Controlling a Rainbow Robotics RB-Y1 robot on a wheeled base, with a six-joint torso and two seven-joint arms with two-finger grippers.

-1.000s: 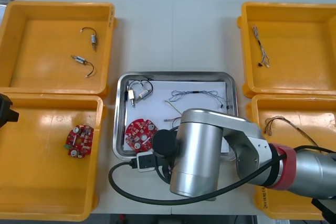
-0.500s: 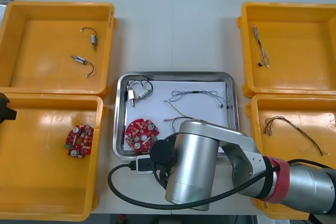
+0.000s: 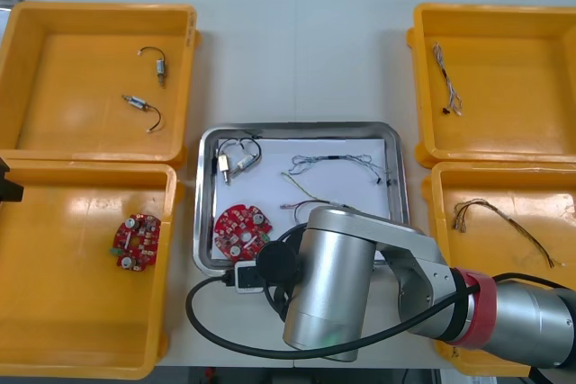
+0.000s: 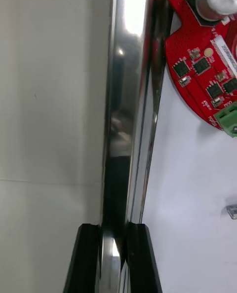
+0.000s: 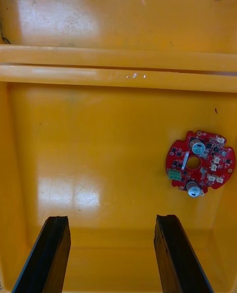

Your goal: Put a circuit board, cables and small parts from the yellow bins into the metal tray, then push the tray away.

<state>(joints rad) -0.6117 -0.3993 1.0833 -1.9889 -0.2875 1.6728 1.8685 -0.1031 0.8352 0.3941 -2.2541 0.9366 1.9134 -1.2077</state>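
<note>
The metal tray (image 3: 297,129) sits mid-table with a white inside. It holds a red circuit board (image 3: 241,228), a black cable with small metal parts (image 3: 236,157), a blue and white cable (image 3: 335,164) and a red and yellow cable (image 3: 301,193). My right arm (image 3: 333,285) covers the tray's near edge. In the right wrist view my right gripper (image 4: 112,229) is shut on the tray's shiny near rim (image 4: 129,100), beside the board (image 4: 207,51). My left gripper (image 5: 111,224) hangs open above a bin with a second board (image 5: 201,165).
Four yellow bins flank the tray. The far left bin (image 3: 27,60) holds two small metal parts on black cables, the near left bin (image 3: 54,312) a board (image 3: 137,242). The right bins (image 3: 558,60) hold thin cables. Bare table lies beyond the tray.
My right arm has shifted slightly toward the near-left and its fingers have closed onto the tray's near rim. The left gripper has slid further off the left edge.
</note>
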